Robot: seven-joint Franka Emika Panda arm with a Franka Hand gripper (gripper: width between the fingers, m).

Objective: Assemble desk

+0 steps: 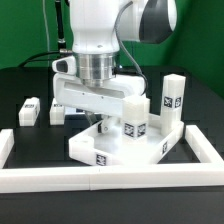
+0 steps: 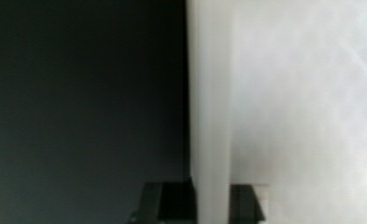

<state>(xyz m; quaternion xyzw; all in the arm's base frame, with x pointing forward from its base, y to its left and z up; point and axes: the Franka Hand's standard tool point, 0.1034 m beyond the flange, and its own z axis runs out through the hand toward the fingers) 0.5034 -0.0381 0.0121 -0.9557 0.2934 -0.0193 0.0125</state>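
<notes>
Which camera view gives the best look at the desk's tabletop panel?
The exterior view: the tabletop panel shows with its rim and tag, the arm hiding its back. The wrist view gives only its rim between the fingers and part of its white surface.

Upright legs (image 1: 172, 98) crowd the tabletop (image 1: 120, 148) — bare table (image 1: 32, 138) lies toward the exterior view's left.
</notes>
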